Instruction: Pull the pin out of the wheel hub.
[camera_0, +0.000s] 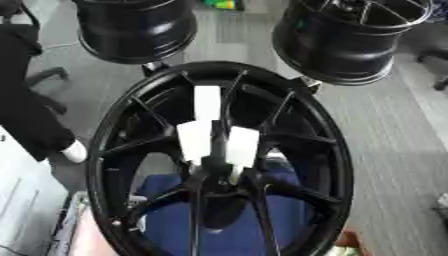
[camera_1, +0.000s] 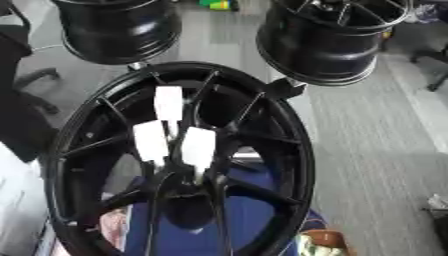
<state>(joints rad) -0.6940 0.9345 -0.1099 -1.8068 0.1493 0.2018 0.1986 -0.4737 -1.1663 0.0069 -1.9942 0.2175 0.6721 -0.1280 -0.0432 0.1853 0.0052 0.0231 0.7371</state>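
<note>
A large black spoked wheel hub (camera_0: 219, 69) stands tilted and fills the middle of both views. Three white flat pieces sit among its spokes just above the centre: one higher up (camera_0: 207, 102), one lower left (camera_0: 194, 140) and one lower right (camera_0: 242, 146). Their lower ends run down toward the black centre boss (camera_0: 214, 182). I cannot tell which of them is the pin. Neither of my hands shows in either view.
Two more black wheels hang or stand behind, one at the upper left (camera_0: 136, 30) and one at the upper right (camera_0: 346, 40). A blue surface (camera_0: 232, 235) shows through the spokes. A person in black (camera_0: 26, 105) stands at the left. Grey floor (camera_0: 394, 150) lies to the right.
</note>
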